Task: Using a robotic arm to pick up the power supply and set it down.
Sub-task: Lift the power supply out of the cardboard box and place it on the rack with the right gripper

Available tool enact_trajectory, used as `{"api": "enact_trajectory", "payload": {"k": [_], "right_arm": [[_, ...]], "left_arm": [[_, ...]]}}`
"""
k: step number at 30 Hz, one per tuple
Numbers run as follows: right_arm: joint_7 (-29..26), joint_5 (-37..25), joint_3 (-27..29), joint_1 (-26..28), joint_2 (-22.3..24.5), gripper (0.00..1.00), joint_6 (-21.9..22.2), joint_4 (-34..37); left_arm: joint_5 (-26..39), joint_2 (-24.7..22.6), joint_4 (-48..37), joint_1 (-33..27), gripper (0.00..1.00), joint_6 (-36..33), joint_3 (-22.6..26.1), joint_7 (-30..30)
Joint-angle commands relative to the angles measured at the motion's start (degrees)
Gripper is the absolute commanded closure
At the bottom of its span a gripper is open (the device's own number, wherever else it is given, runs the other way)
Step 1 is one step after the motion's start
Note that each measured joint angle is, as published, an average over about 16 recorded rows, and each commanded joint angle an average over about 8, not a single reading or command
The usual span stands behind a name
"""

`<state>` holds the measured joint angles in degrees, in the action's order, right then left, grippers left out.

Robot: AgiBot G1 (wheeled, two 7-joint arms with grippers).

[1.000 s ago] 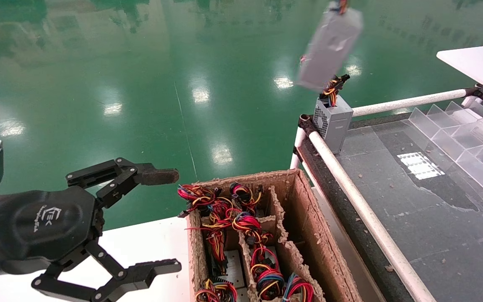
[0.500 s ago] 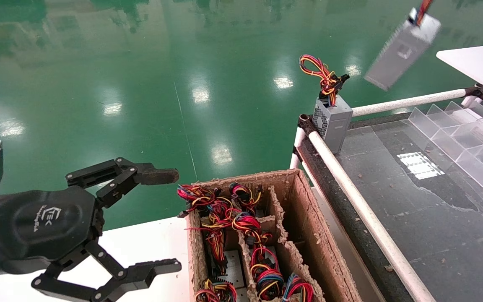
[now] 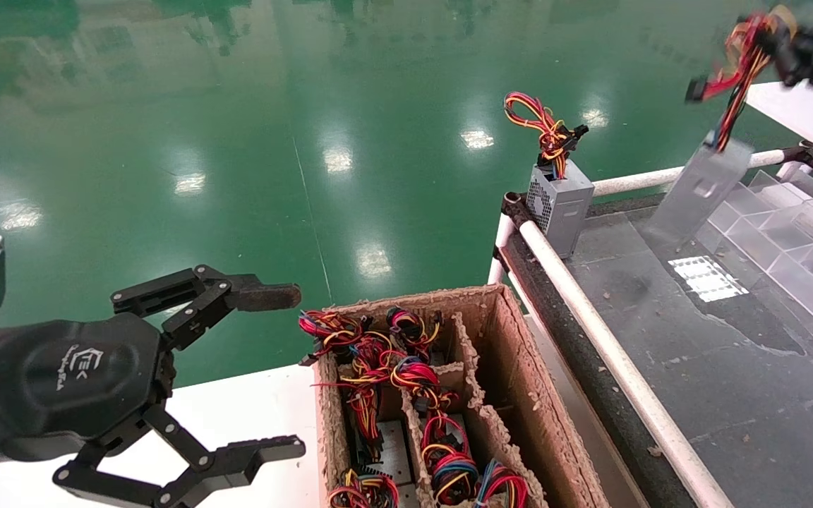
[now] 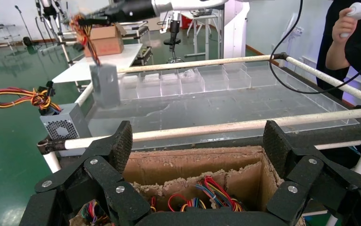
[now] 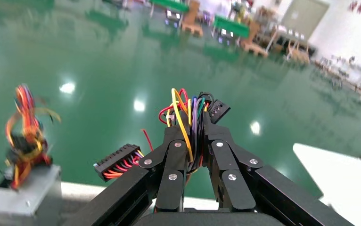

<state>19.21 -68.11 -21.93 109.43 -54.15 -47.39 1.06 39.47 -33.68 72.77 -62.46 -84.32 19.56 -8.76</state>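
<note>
The power supply [image 3: 699,187] is a plain grey box hanging tilted from its red, yellow and orange wires [image 3: 738,56] over the far part of the dark table top [image 3: 696,367]. My right gripper [image 3: 777,42] at the top right is shut on that wire bundle [image 5: 188,113], with a black connector sticking out beside it. In the left wrist view the box [image 4: 105,84] hangs beside the clear dividers, its lower end close to the surface. My left gripper [image 3: 279,372] is parked low on the left, open and empty.
A second grey box with a grille face [image 3: 558,201] stands upright at the table's far-left corner, wires on top. A cardboard box [image 3: 512,353] with wired units sits below. White pipe rails [image 3: 590,331] border the table; clear dividers [image 3: 780,226] line its right. A person [image 4: 353,33] stands beyond.
The right gripper has carried the power supply to the right and downward, from above the grille box to over the table near the dividers. The left gripper has not moved.
</note>
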Motion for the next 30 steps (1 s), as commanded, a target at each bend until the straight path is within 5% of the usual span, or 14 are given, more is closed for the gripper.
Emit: {"api": "enact_trajectory", "payload": {"k": [1,30], "right_arm": [[-0.02,-0.36,-0.25,-0.61,-0.6,1.0,1.53,0.51],[-1.84,-2.94,-2.0,-1.98,-6.32,0.96,0.59,-0.92]], "left_arm": [[0.0,0.0,0.0,0.0,0.0,0.0,0.0,0.0],[-0.02,0.01,0.0,-0.01,0.0,0.01,0.03,0.02]]}}
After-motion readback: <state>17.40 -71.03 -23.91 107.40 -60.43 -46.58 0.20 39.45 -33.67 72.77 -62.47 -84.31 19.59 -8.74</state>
